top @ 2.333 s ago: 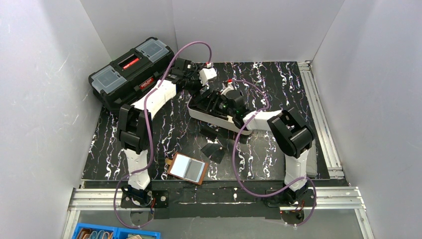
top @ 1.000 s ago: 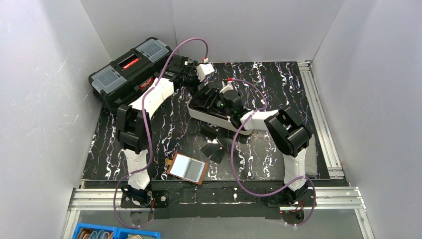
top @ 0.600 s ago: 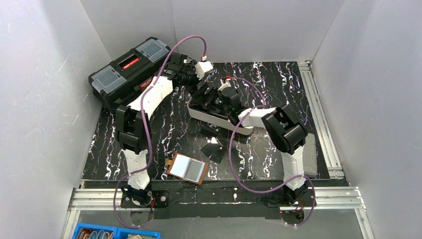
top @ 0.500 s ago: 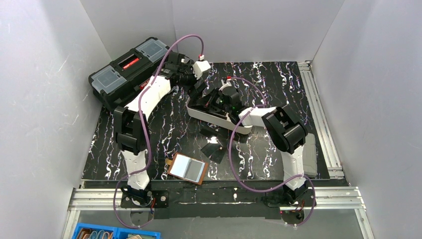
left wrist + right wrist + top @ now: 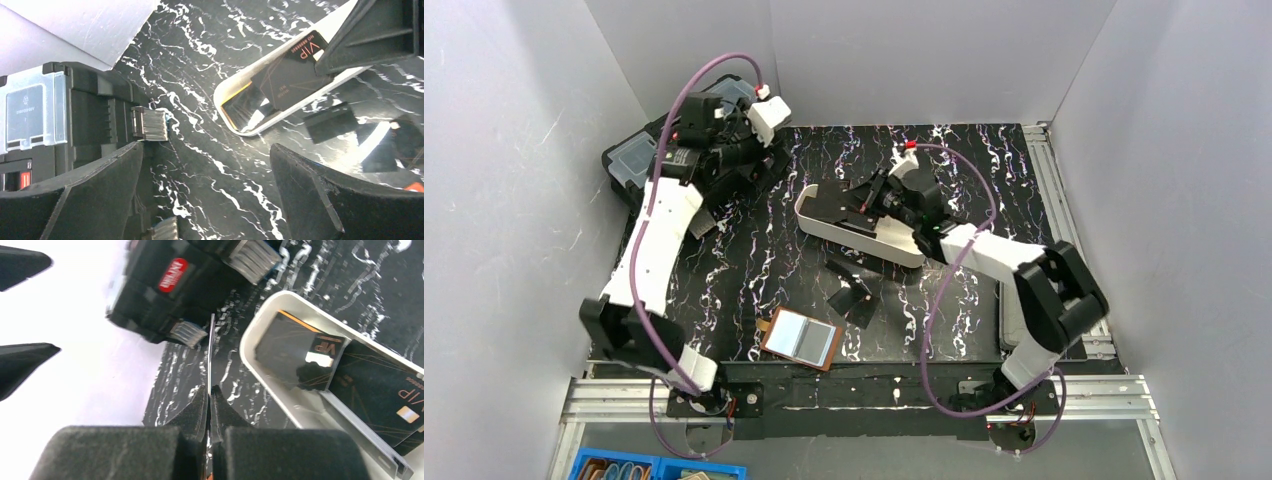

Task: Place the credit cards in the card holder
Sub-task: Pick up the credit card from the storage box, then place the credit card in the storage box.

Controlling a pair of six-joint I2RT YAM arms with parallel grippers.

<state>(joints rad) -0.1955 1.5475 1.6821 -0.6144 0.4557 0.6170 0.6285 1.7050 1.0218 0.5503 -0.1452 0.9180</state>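
So far the card holder (image 5: 801, 339) lies open, seemingly empty, at the near side; the right gripper (image 5: 209, 388) clamps one credit card (image 5: 210, 352) by the white tray (image 5: 808, 226), and the left gripper (image 5: 206, 146) has its jaws apart.

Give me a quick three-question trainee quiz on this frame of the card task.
1. True or false: the right gripper is shut on a thin card seen edge-on.
2. Fill the gap: the left gripper has its jaws ___.
3. The card holder lies: A in the left gripper; B open on the table; C under the right gripper.
Key: 1 true; 2 open; 3 B.
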